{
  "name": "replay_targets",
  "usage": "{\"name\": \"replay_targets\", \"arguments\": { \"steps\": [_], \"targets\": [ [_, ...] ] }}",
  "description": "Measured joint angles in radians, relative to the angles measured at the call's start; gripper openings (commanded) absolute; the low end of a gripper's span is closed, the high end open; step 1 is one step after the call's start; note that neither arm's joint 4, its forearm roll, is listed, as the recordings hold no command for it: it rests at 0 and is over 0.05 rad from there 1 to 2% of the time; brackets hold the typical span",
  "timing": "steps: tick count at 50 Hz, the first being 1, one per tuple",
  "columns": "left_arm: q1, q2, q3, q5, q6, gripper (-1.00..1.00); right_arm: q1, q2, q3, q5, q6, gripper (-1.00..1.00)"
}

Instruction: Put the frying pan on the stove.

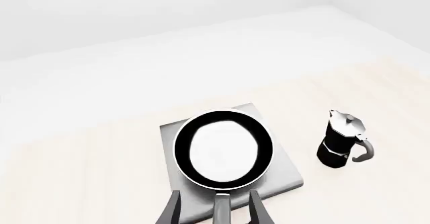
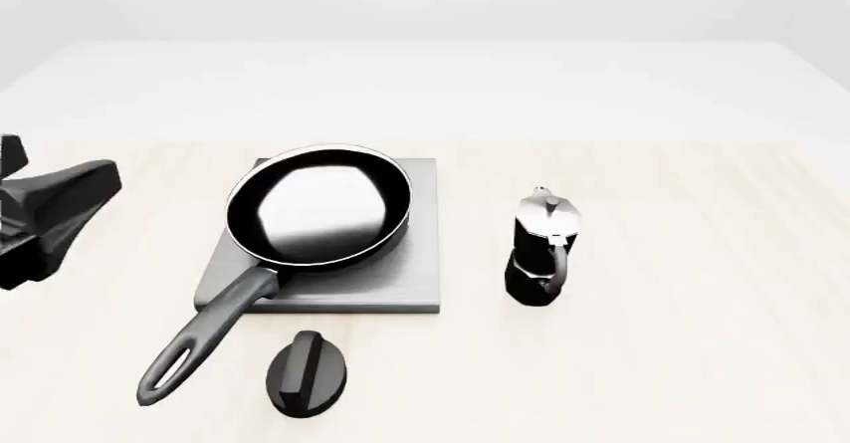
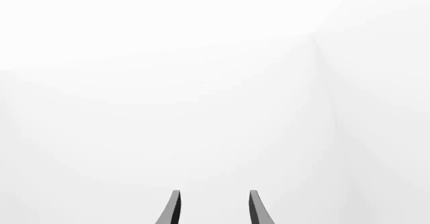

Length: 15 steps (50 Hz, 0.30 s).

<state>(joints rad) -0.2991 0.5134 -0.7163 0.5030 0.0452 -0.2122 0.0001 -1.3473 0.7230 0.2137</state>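
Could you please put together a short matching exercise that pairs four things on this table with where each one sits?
Things:
1. frying pan
2. stove
3. moka pot
4. knob

Places, by the front view:
A. alone on the table, right of the grey slab
B. flat on the table, under the pan
C. on the slab's top, its handle reaching out past the near left corner
D. on the table in front of the slab, beside the end of the handle

Pairs: 1-C, 2-B, 3-A, 4-D
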Motion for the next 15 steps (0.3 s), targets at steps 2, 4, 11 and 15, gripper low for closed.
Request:
{"name": "replay_targets", "arguments": {
  "steps": [2, 4, 11, 15],
  "targets": [
    [-0.005, -0.026, -0.022, 0.007, -0.004, 1.0, 0.0, 0.0, -0.003, 0.003, 0.0, 1.0],
    [-0.012, -0.05, -0.042, 0.012, -0.01, 1.0, 0.001, 0.0, -0.006, 0.005, -0.001, 1.0],
    [-0.05, -0.126, -0.096, 0.013, -0.028, 1.0, 0.002, 0.0, -0.015, 0.014, -0.002, 1.0],
    [-0.074, -0.161, -0.121, 0.008, -0.037, 1.0, 0.003, 0.0, -0.014, 0.013, -0.003, 1.0]
  ]
}}
